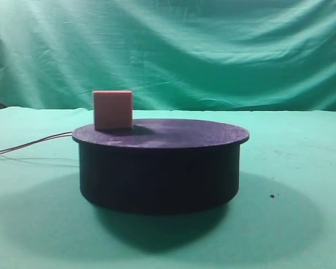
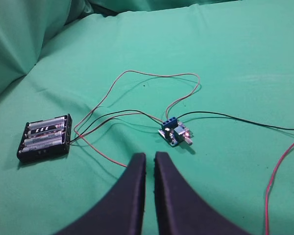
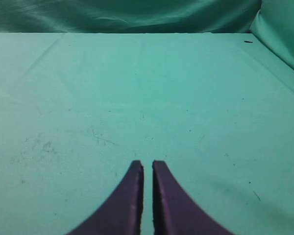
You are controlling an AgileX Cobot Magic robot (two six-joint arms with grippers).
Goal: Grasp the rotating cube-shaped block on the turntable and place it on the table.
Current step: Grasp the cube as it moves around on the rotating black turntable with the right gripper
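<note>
Block: pink cube (image 1: 112, 109) standing upright on the turntable's top, near its left rim, touched by no pincer.
Turntable: squat black drum (image 1: 159, 168) on the worktop (image 1: 302, 168); thin wires (image 1: 31, 144) trail off to its left.
Left pincer (image 2: 150, 159): jaws nearly together, only a thin slit between them, nothing held; it hangs over green cloth.
Under left pincer: a battery holder (image 2: 44, 138) and a small blue circuit board (image 2: 174, 132), joined by red and black wires.
Right pincer (image 3: 147, 166): jaws almost closed, empty, above bare green cloth.
</note>
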